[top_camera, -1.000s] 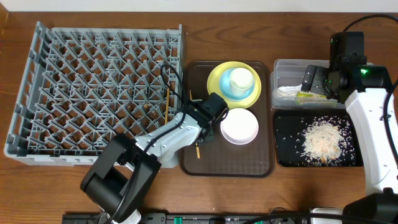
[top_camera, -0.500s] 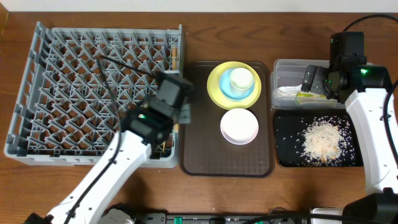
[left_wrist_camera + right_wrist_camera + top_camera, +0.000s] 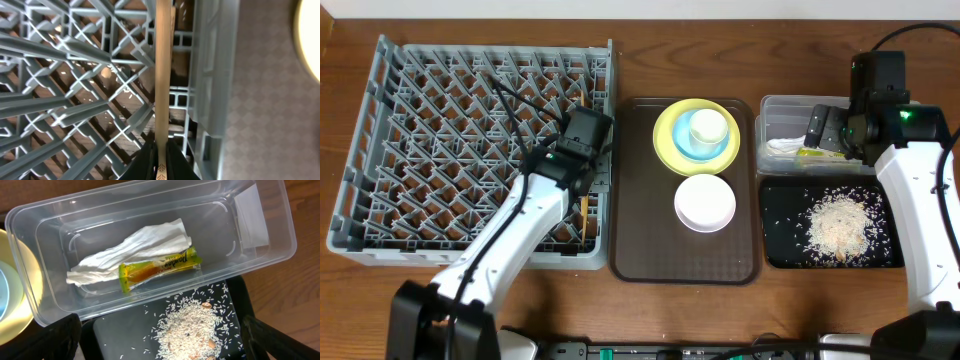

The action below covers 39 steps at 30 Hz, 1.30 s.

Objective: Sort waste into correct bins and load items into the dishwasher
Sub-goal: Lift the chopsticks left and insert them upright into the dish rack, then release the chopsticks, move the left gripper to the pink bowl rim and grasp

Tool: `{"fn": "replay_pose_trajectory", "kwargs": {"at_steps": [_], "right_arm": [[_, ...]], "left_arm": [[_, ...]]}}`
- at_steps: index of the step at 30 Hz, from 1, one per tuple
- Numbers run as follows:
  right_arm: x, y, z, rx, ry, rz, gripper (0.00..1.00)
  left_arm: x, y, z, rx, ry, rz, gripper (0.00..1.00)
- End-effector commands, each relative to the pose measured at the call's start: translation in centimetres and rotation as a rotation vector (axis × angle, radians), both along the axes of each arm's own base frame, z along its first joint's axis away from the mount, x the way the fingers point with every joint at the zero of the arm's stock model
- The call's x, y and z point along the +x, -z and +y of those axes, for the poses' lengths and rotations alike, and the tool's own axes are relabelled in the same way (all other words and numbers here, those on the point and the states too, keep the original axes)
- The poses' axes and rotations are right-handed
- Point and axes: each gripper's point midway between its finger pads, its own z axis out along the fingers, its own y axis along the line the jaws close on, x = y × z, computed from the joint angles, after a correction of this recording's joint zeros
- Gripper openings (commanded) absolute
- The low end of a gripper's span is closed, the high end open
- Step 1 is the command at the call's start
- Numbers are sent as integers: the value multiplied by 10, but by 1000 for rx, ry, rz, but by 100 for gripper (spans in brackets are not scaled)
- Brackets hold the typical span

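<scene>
My left gripper (image 3: 583,180) hangs over the right edge of the grey dishwasher rack (image 3: 470,150). It is shut on a wooden chopstick (image 3: 163,75), which runs between the fingertips (image 3: 148,162) and lies along the lattice just inside the rack's right wall. My right gripper (image 3: 167,337) stands open above the clear tub (image 3: 260,255), nothing between its fingers. In the tub lie the white napkin (image 3: 135,247) and the green-yellow wrapper (image 3: 160,269). Rice scraps (image 3: 840,225) sit in the black tray (image 3: 780,250). The yellow plate (image 3: 670,150), blue bowl (image 3: 692,150), white cup (image 3: 708,127) and white bowl (image 3: 705,202) rest on the brown tray.
The dark brown serving tray (image 3: 685,260) lies between the rack and the two bins. The cup stands in the blue bowl, which stands on the plate. The left arm reaches in from the front edge across the rack's front right corner. Wooden table shows all round.
My left arm has swung from the brown tray leftward to the rack, taking the chopstick with it. The right arm and the bins have not moved.
</scene>
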Motion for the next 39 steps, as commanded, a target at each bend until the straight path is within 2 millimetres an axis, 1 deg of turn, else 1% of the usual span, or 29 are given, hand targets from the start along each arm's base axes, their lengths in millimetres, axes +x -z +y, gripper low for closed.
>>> {"fn": "replay_pose_trajectory", "kwargs": {"at_steps": [1,3,5,7,12,15,16,17,18,19,20,21,22,23,27,28,32,36,37,39], "right_arm": [[2,-7,-5,-18,2,-15,99],[2,-7,-5,-18,3,-15,99],[2,-7,-5,-18,3,-14,99],[2,-7,-5,-18,3,-15,99],[2,-7,-5,-18,2,-14,99],[2,-7,-5,-18,2,-15,99],[2,-7,-5,-18,2,-15,99],[2,-7,-5,-18,2,-15,99],[2,-7,-5,-18,2,-15,99],[2,-7,-5,-18,2,-15,99],[2,-7,-5,-18,2,-15,99],[2,-7,-5,-18,3,-15,99],[2,-7,-5,-18,2,-14,99],[2,-7,-5,-18,2,-15,99],[2,-7,-5,-18,2,-15,99],[2,-7,-5,-18,2,-15,99],[2,-7,-5,-18,2,-15,99],[2,-7,-5,-18,3,-15,99],[2,-7,-5,-18,3,-15,99],[2,-7,-5,-18,3,-14,99]], "left_arm": [[1,9,1,22,20,25,8],[2,9,1,22,25,21,9],[4,7,0,18,25,10,13],[6,7,0,16,25,4,21],[6,2,-1,22,48,-7,32],[9,-12,-2,11,54,-44,33],[9,-19,-4,-3,60,-61,33],[7,-29,-10,-43,76,-78,33],[4,-39,-20,-101,103,-92,33],[-3,-53,-41,-209,163,-106,33],[-8,-60,-53,-264,200,-110,33],[-14,-68,-69,-331,252,-113,33],[-22,-77,-93,-401,327,-116,33],[-29,-80,-111,-432,383,-119,33],[-44,-80,-158,-456,517,-132,33],[-50,-78,-173,-464,558,-135,33],[-64,-69,-217,-498,630,-123,33],[-69,-60,-246,-491,670,-84,32],[-70,-55,-258,-487,689,-70,32],[-71,-47,-269,-475,716,-60,33]]}}
